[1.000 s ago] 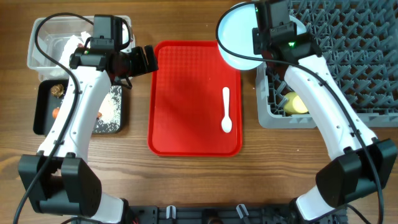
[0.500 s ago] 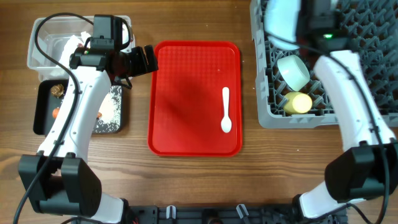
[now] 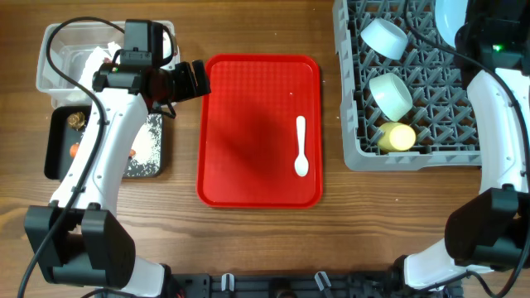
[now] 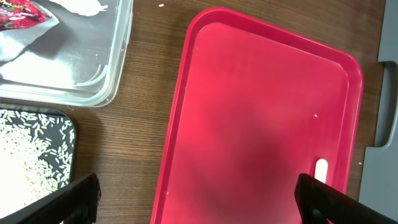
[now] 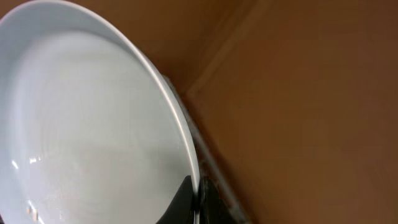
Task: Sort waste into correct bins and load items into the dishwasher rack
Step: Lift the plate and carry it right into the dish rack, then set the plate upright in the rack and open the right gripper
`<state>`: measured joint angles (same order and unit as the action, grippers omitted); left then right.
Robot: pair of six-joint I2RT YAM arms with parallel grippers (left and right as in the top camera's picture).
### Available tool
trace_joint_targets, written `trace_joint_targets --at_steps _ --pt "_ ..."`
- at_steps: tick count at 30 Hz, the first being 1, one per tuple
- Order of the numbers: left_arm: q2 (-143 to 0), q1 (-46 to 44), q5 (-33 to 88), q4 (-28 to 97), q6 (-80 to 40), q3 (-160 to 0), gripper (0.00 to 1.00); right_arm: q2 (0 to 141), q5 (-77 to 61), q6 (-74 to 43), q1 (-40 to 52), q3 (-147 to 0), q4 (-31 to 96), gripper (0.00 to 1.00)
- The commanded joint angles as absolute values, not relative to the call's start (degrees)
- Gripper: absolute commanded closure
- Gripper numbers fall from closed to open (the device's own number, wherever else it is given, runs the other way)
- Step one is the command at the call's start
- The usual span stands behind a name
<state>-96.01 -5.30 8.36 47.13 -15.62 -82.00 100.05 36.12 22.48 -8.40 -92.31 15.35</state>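
Wooden table (image 3: 248, 240) is carrying everything. Right gripper (image 5: 198, 186) is clamping the pale-blue plate (image 5: 81, 124) by its rim over the dishwasher rack (image 3: 348, 124), probably so the plate goes in on edge between the pegs. Left gripper (image 3: 199, 80) is hanging wide open and empty beside the red tray (image 3: 248, 124), where the spoon (image 3: 301, 149) is lying. Overhead is cropping most of the plate, and the target slot isn't showing.

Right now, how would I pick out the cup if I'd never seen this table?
Look at the big grey rack on the right of the table. In its near left corner sits a small cup, next to a pale bowl. It is the only yellow thing in the rack.
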Motion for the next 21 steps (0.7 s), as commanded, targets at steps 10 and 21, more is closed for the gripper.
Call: trace_joint_targets --at_steps 10,21 --pt "-95.6 -5.5 7.8 47.0 -16.1 -82.4 0.00 103.0 36.5 42.0 -8.3 -93.3 12.7 0.96" --pt "-95.6 -5.5 7.8 47.0 -16.1 -82.4 0.00 108.4 39.0 41.8 -9.3 -93.3 10.7 0.96"
